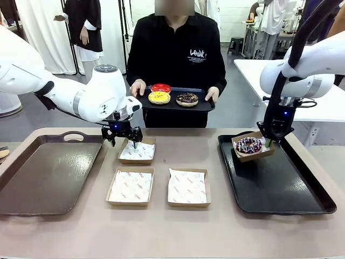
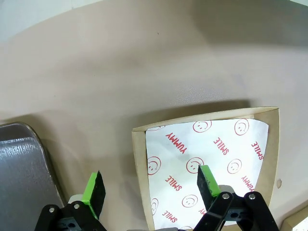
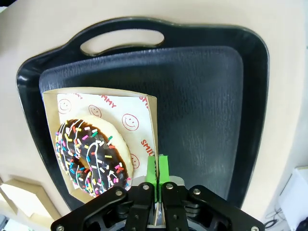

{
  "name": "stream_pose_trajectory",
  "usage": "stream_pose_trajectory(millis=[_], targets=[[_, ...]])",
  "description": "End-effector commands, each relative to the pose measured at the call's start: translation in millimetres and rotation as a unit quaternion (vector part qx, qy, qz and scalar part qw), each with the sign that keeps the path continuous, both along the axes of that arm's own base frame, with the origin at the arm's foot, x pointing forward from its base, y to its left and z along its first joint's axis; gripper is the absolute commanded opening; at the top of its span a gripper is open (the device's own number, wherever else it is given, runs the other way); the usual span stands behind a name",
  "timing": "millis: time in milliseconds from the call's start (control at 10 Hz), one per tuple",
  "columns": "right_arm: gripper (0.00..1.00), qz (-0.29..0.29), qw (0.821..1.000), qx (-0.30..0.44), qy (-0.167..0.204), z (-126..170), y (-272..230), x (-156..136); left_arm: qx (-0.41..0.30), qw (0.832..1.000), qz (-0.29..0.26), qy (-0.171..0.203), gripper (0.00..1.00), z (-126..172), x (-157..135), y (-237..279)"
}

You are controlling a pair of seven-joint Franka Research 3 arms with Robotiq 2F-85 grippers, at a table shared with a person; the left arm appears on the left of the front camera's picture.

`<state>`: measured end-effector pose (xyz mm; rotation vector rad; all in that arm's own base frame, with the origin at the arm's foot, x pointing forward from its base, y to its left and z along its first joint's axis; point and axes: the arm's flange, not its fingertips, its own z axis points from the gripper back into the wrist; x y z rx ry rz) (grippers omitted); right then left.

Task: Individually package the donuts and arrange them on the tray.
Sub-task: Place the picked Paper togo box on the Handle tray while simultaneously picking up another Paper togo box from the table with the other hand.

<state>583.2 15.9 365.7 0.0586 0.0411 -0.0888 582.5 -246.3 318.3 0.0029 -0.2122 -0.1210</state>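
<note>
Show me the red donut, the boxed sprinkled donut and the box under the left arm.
Glossy red ring donut (image 1: 160,89): front view, near rim.
Dark sprinkled ring donut (image 3: 103,154): right wrist view, icing.
Paper-lined cardboard box (image 2: 140,163): left wrist view, side wall.

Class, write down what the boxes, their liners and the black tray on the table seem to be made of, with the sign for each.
The boxes look like matte brown cardboard: folded walls, raw tan edges. The liners seem thin white paper, printed in red. The black tray is probably moulded plastic: grainy surface, soft sheen.
</note>
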Motion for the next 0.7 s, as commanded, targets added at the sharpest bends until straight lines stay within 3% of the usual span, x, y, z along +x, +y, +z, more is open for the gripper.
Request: stream_pose_trajectory(millis=[0, 500, 600], targets=[[0.02, -0.005, 1.000, 0.003, -0.007, -1.6, -2.3, 13.4, 0.008, 1.000, 0.004, -0.003, 1.00, -1.3, 0.0, -2.0], [0.02, -0.006, 1.000, 0.004, -0.001, -9.9, -5.0, 19.4, -0.002, 1.000, 0.014, -0.002, 1.00, -2.4, 4.0, 0.1], [0.02, -0.004, 1.000, 0.003, -0.002, -10.7, -5.4, 19.4, -0.016, 0.999, 0.027, 0.005, 0.54, -1.0, 5.7, 1.9]])
